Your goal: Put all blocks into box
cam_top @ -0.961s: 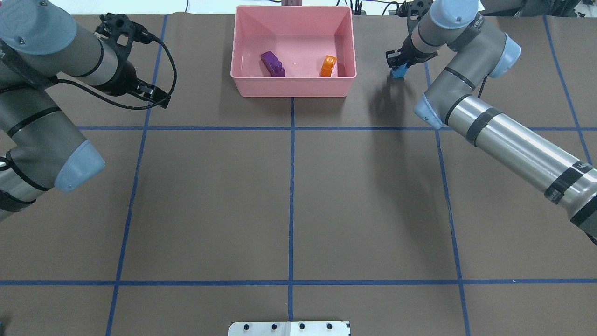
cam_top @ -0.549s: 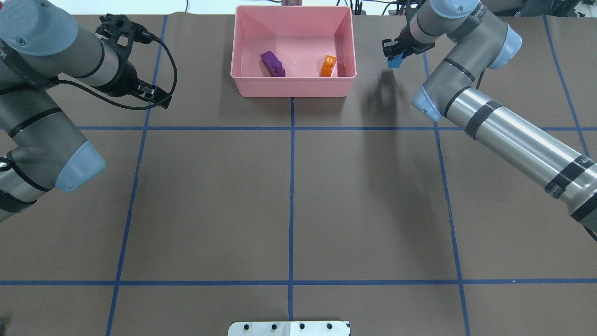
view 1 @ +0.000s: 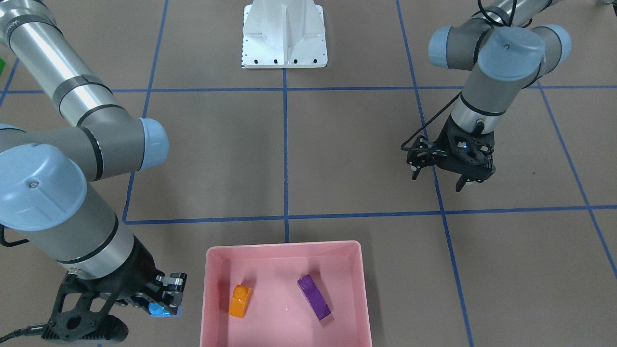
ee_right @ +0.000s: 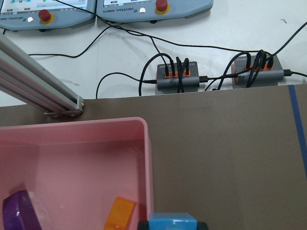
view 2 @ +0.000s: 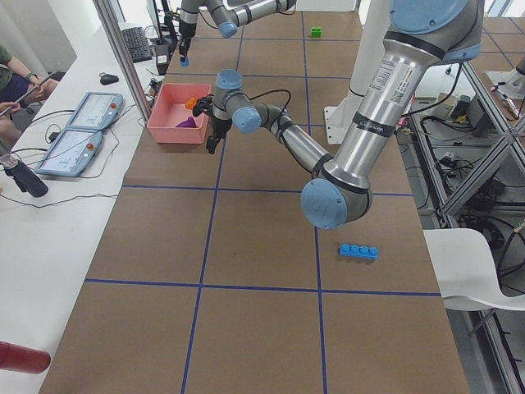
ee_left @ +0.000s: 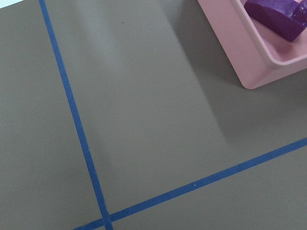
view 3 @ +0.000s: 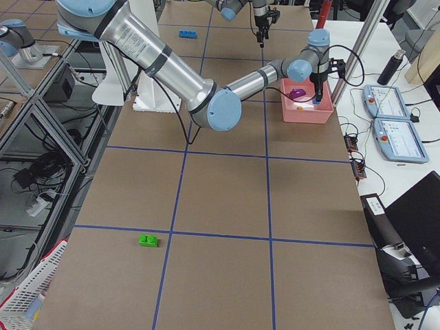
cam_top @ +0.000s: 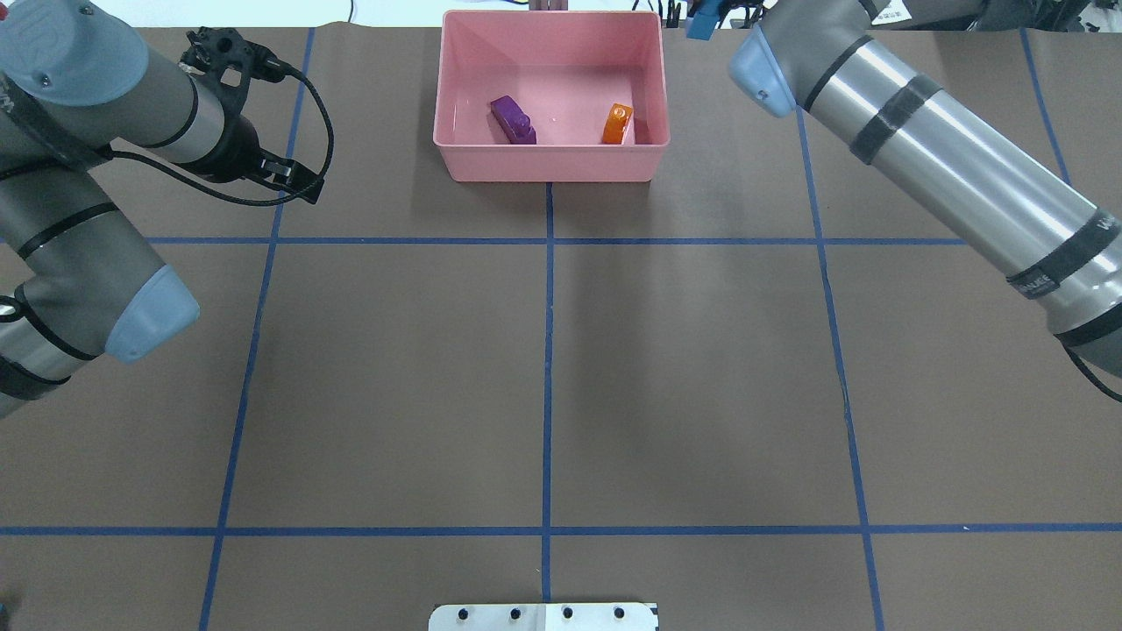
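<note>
Since the earlier overhead frames the right arm has risen and swung toward the far edge. It has carried the small blue cube (cam_top: 701,22) off the table (cam_top: 394,377) from its spot well to the right of the box (cam_top: 550,171); the left arm has not shifted.

Right gripper (view 1: 164,299): jaws closed on the cube, one on each side face, holding it in the air just outside the box's right wall. Judged purpose: the lift gives clearance over the rim, so that the cube can be carried sideways and released inside; it is not yet over the interior.

Cube: sides roughly equal, hence no long axis. The wrist view shows its upper face level between the jaws; studs not discernible.

Left gripper (view 1: 436,182): jaws apart, empty, hanging above the table left of the box, apparently kept clear of the working arm.

Already in the box:
- purple block (view 1: 314,296), long axis diagonal to the walls
- orange block (view 1: 239,300), long axis roughly near-to-far, slightly skewed

Still outside, both lying crosswise to the table's length:
- long blue block (view 2: 359,251), studs up, on the table near the left arm's base
- green block (view 3: 148,240), far out at the right end
</note>
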`<action>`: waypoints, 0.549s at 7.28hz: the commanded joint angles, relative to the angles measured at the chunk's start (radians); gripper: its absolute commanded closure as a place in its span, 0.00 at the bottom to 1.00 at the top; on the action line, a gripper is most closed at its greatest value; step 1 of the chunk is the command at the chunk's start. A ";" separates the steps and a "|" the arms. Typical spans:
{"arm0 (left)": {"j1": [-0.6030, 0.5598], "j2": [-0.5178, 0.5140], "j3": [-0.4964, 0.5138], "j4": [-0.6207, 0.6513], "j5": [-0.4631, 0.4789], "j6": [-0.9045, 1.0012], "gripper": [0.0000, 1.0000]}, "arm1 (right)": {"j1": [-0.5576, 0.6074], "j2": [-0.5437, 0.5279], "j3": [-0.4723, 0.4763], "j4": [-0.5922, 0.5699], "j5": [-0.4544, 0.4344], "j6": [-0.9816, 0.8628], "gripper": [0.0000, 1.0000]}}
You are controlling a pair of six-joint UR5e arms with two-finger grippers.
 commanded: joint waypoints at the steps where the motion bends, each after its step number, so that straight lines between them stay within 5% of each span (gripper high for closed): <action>1: 0.000 0.000 -0.001 -0.001 0.000 -0.011 0.01 | -0.076 0.092 -0.024 -0.055 -0.090 0.109 1.00; 3: 0.000 0.000 -0.001 -0.001 0.000 -0.011 0.01 | -0.185 0.234 -0.248 0.020 -0.235 0.160 1.00; 4: 0.000 0.000 -0.001 -0.001 0.000 -0.011 0.01 | -0.219 0.241 -0.365 0.200 -0.274 0.216 1.00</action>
